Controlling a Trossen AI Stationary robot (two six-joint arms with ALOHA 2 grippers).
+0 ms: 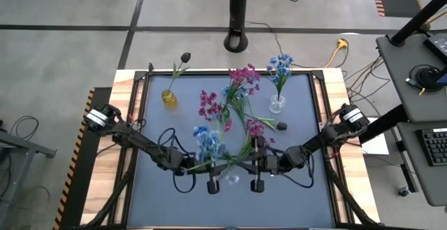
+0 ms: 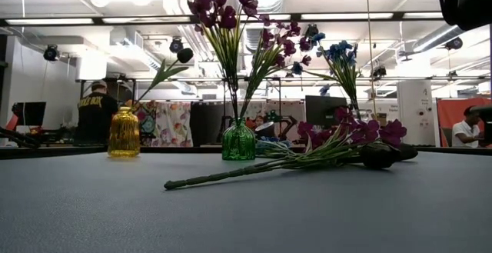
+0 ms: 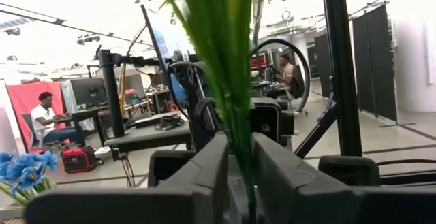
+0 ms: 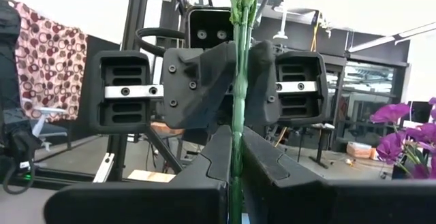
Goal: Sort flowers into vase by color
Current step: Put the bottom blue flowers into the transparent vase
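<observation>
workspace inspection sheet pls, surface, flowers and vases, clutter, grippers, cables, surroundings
Surface: dark mat in a black frame on a wooden table.
Job's things: yellow vase holds a dark bud; green vase holds magenta flowers; clear vase holds blue flowers. Magenta sprigs and another dark bud lie loose on the mat.
Clutter: nothing seen.
Grippers: left gripper and right gripper both shut on one green stem, a blue sprig, at the mat's near middle.
Cables: black leads along both arms; cords and a yellow plug on the floor.
Surroundings: keyboard on a side desk; seated people at desks.
</observation>
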